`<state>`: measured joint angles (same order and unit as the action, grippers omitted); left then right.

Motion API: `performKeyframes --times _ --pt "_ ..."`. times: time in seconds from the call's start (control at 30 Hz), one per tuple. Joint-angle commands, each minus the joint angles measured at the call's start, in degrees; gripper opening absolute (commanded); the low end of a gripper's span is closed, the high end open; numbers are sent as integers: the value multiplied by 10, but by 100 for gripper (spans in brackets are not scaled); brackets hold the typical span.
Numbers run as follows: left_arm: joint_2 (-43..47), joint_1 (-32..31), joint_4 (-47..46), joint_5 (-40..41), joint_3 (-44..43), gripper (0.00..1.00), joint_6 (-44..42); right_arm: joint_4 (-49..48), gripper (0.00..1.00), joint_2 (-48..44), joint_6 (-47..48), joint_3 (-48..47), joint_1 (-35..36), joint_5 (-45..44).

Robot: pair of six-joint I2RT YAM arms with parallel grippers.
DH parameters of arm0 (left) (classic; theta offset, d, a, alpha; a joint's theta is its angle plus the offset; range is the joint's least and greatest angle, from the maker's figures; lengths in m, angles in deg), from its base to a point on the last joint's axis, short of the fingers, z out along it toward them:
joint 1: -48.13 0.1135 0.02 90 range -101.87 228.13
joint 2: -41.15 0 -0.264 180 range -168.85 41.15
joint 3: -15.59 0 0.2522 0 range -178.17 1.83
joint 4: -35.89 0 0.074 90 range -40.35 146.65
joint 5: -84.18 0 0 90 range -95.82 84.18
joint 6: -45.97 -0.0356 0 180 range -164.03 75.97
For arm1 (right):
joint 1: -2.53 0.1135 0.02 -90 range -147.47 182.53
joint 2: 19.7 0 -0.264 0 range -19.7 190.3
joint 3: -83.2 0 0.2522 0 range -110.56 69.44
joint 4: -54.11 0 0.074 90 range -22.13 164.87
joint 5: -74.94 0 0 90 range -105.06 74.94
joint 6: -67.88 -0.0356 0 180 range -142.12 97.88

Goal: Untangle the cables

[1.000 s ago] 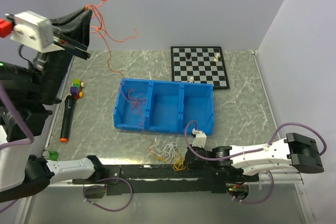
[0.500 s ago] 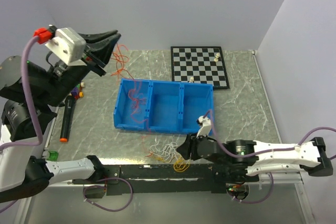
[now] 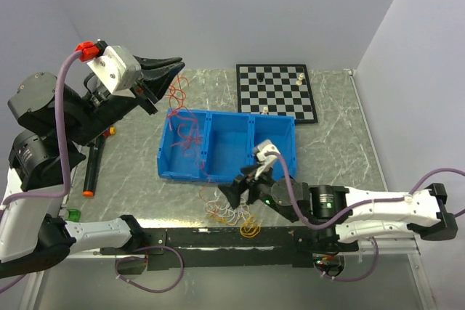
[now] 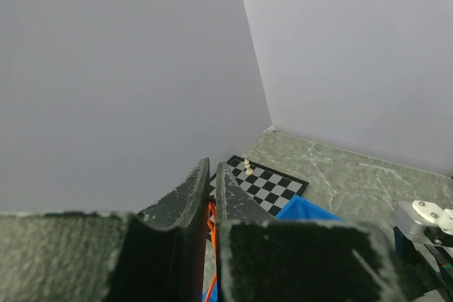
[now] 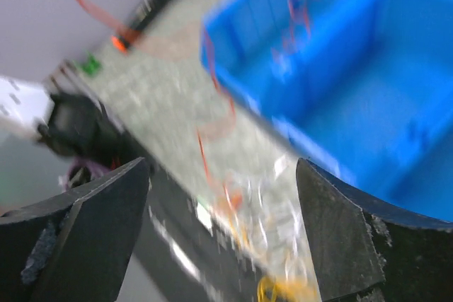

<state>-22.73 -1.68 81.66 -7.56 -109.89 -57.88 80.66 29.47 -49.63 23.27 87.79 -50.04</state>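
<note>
I'm looking down on a grey-green marbled table (image 3: 341,143) boxed in by pale lavender walls, with the blue bin (image 3: 272,152) near the middle of it. From the top camera, the left gripper (image 3: 177,67) is raised above and beyond the bin's left end, its fingers pinched on a red-orange cable (image 3: 181,117). That cable hangs down in loose curls into the bin's left compartment. In front of the bin, by the near table edge, lies the clump of cables (image 3: 227,213), thin white, orange and yellow loops. A yellow loop (image 3: 251,229) sits at the clump's near side. The right gripper (image 3: 240,192) is raised well above the bin's front wall and the clump, and here I can't make out its jaws. A chessboard (image 3: 277,93) lies beyond the bin's right end and a black marker (image 3: 92,168) lies well to the bin's left.

On the left wrist camera the left gripper (image 4: 212,167) has its two fingers almost together, with the red-orange cable (image 4: 211,218) nipped between them. A corner of the blue bin (image 4: 306,210) shows below, with the chessboard (image 4: 266,185) past it.

The right wrist picture is smeared. The right gripper (image 5: 221,166) has its fingers (image 5: 95,221) spread wide and nothing between them. The blue bin (image 5: 354,97) fills the upper right. The clump of cables (image 5: 265,228) is a pale blur below the bin.
</note>
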Motion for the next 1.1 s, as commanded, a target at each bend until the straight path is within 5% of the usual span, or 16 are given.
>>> performKeyframes --times 0.0,0.2,0.53,0.6,0.67,0.8,1.07 --pt "0 1 -7 -11 -5 10 11 -212 94 48 201 -44 3 -33" --pt "7 1 -7 -5 -4 10 8 -258 95 132 264 -107 -26 -5" --pt "25 1 -19 1 20 9 4 -262 86 198 207 -140 -90 104" --pt "29 1 -24 1 28 9 5 -248 78 206 178 -146 -110 131" --pt "31 1 -26 2 32 9 6 -243 60 214 161 -150 -120 158" --pt "39 1 -38 16 41 7 4 -214 0 221 139 -154 -123 145" --pt "97 1 -164 204 133 1 -41 -130 0 99 101 -68 -123 33"
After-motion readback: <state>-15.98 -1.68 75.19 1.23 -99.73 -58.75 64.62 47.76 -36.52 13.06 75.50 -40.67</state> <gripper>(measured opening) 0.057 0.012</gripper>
